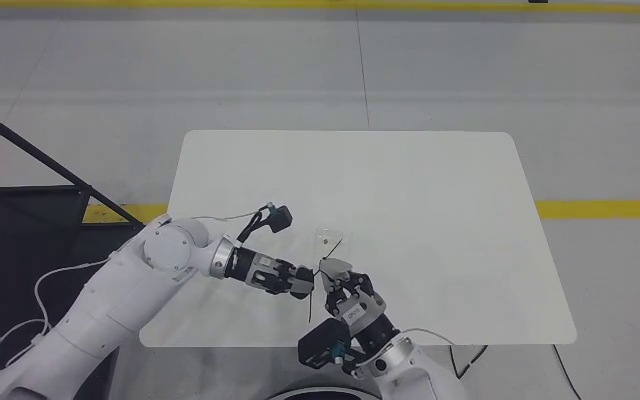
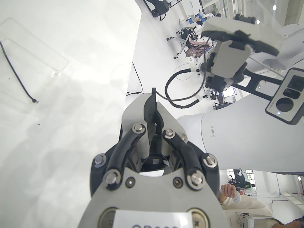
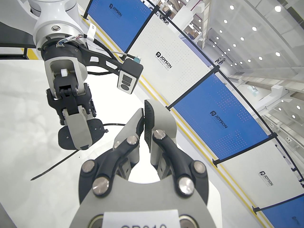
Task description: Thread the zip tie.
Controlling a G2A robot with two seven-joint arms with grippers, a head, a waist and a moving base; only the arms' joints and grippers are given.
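Zip tie (image 3: 54,164), black and thin, caught in the clenched left claw (image 3: 82,136) above the white worktop (image 1: 430,220). Its long tail slants down and away from the pads, free in the air. The other end curves across to the right claw (image 3: 144,117), whose pads are pressed together where the strand meets them. The two claws sit tip to tip, just apart, near the worktop's edge closest to the robot.

Seen from the right wrist, blue and white wall panels (image 3: 213,110) beyond the right claw each carry a printed logo. A white label (image 3: 140,219) with cut-off dark print sits on that claw's base.

Seen from the left wrist, a sliver of the tie pokes past the closed left fingertips. Beyond that claw and off to its side, a second black tie (image 2: 14,73) lies flat with a clear plastic bag (image 2: 40,55). Whether it is on the bag or inside it is unclear, and it is apart from both claws.
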